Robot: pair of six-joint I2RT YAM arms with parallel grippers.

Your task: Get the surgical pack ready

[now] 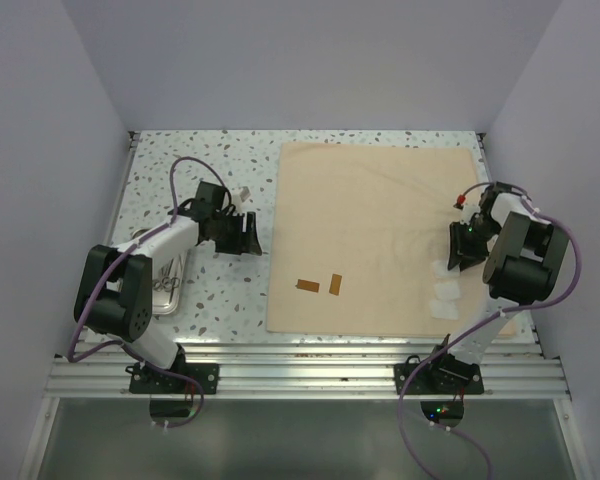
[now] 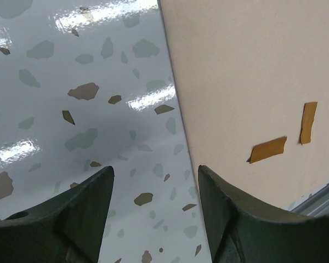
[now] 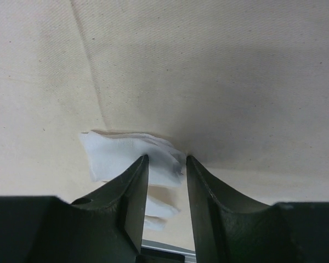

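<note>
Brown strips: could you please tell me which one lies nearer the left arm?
The crosswise strip; the lengthwise strip sits to its right.

The table (image 1: 210, 160) is glossy white, speckled with grey and brown chips. The cloth (image 1: 380, 200) is plain pale tan, with two orange-brown strips (image 1: 307, 286) near its front edge and white gauze pads (image 1: 446, 298) by its right edge.

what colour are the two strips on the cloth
Orange-brown strips, clearest in the left wrist view.
</note>
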